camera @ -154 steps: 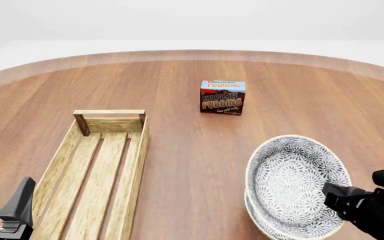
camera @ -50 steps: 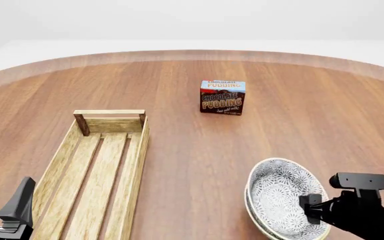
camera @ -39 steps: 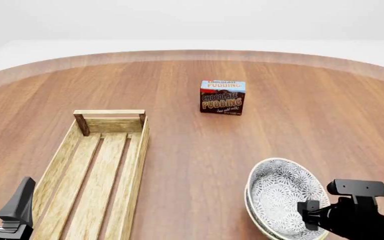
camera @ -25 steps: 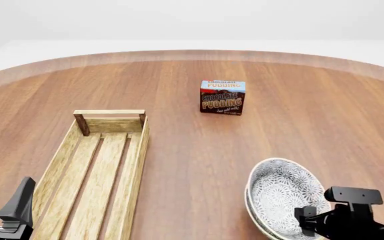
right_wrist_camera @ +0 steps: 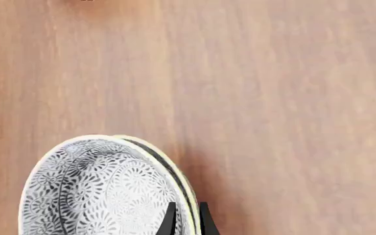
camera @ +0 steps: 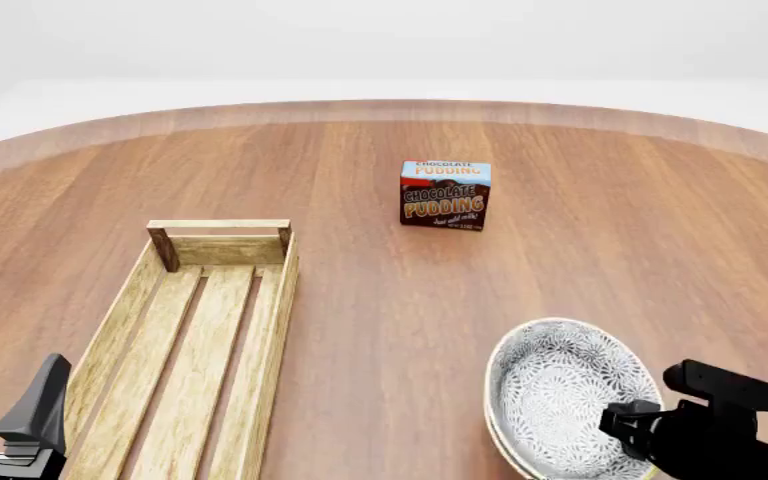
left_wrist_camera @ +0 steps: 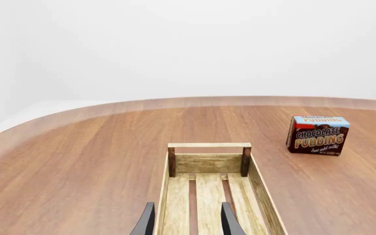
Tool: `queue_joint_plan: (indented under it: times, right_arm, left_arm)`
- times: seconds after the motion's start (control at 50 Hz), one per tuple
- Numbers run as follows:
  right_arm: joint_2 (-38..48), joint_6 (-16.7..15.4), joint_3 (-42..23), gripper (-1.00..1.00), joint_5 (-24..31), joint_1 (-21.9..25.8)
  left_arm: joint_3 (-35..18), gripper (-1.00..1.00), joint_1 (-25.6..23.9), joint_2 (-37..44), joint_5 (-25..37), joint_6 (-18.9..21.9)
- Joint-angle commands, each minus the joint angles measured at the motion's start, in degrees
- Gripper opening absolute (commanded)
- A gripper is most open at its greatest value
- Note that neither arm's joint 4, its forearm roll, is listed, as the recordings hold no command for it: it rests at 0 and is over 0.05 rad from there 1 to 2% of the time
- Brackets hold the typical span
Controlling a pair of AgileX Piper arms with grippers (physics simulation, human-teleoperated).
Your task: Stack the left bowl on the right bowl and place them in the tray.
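— Where do the bowls stand?

— The two bowls (camera: 560, 396) are nested, one inside the other, at the near right of the table (camera: 357, 300). They are round and shallow, with a fine grey-and-white flower pattern inside and a pale cream rim. In the right wrist view the lower bowl (right_wrist_camera: 168, 169) shows only as a thin second rim with a dark line beside the upper one.

— And the right claw?

— The right gripper (right_wrist_camera: 185, 219) has its two thin black fingers pinched on the stacked rims, one inside and one outside, at the side of the bowls nearest the arm. From the front its black body hides that edge, and the picture's lower border cuts it off.

— The tray?

— The tray (camera: 117, 330) lies well to the left of the bowls, long and narrow, running away from the arms. Pale wood, three slats along the bottom with gaps between them, low sides, darker brown posts at the far corners. Its near end is cut off in every view. Nothing lies in the part that shows.

— The left claw?

— The left gripper (left_wrist_camera: 186, 223) hangs over the tray's near end, its dark fingers spread apart and holding nothing. Only the tips show.

— Anything else?

— A pudding box (camera: 446, 195), brown with a blue top band, stands upright further back, alone on the smooth brown wood-grain table.
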Motion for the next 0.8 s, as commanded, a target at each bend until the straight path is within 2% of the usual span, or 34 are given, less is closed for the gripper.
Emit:
queue_joint_plan:
  times: [0.02,0.08,0.12,0.14,0.24,0.36,0.44,0.54,0.66,0.8]
  right_arm:
    - [-14.52,1.43,-6.21,-1.00,15.07,-0.83]
    - [-22.03,3.60,-11.39,-1.00,22.86,0.71]
    - [-22.57,3.10,-13.89,-1.00,24.63,0.70]
    - [-24.27,3.89,-16.29,-1.00,26.69,1.52]
    - [-23.66,3.77,-22.41,-1.00,28.87,1.68]
    - [-21.38,3.07,-28.96,-1.00,29.87,1.74]
    - [-17.99,2.41,-34.32,-1.00,29.65,4.02]
    - [-10.72,0.87,-39.19,-1.00,27.72,5.82]
    - [-3.78,-0.52,-46.09,-1.00,28.27,7.44]
    - [2.44,-1.55,-53.77,-1.00,28.58,12.94]
  left_arm:
    - [0.00,1.00,0.00,0.00,0.00,0.00]
    - [0.00,1.00,0.00,0.00,0.00,0.00]
    - [0.00,1.00,0.00,0.00,0.00,0.00]
    - [0.00,1.00,0.00,0.00,0.00,0.00]
    - [0.00,1.00,0.00,0.00,0.00,0.00]
    - [0.00,1.00,0.00,0.00,0.00,0.00]
    - [0.00,1.00,0.00,0.00,0.00,0.00]
    - [0.00,1.00,0.00,0.00,0.00,0.00]
    - [0.00,1.00,0.00,0.00,0.00,0.00]
    - [0.00,1.00,0.00,0.00,0.00,0.00]
